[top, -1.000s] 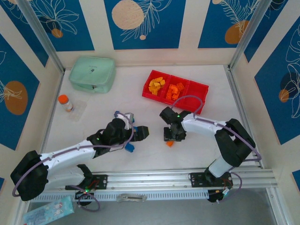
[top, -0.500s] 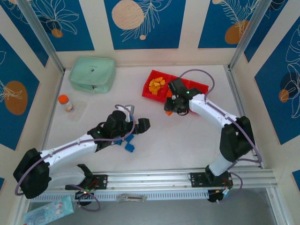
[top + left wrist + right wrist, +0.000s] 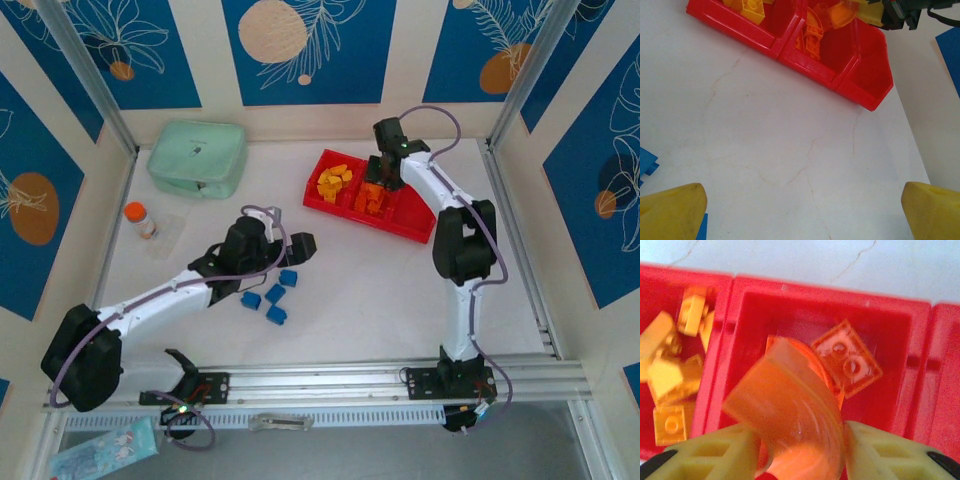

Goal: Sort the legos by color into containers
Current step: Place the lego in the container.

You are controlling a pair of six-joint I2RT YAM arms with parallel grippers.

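Right claw [image 3: 796, 442] clamps a red-orange arch brick [image 3: 785, 395]; middle compartment of red tray [image 3: 830, 290] directly beneath. Left claw [image 3: 802, 210] spread wide, empty; blue bricks [image 3: 275, 315] just beside it on desk [image 3: 790, 140].

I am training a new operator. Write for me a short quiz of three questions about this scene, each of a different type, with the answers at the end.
1. True or false: the right claw is holding a blue brick.
2. Seen from the top camera, which compartment of the red tray has no bricks in it? A) left end B) middle C) right end
3. Fill the gap: the blue bricks lie on the table near the ___ claw.

Key
1. False: it grips an orange curved brick above the middle compartment.
2. C
3. left; the left claw is open and holds nothing.
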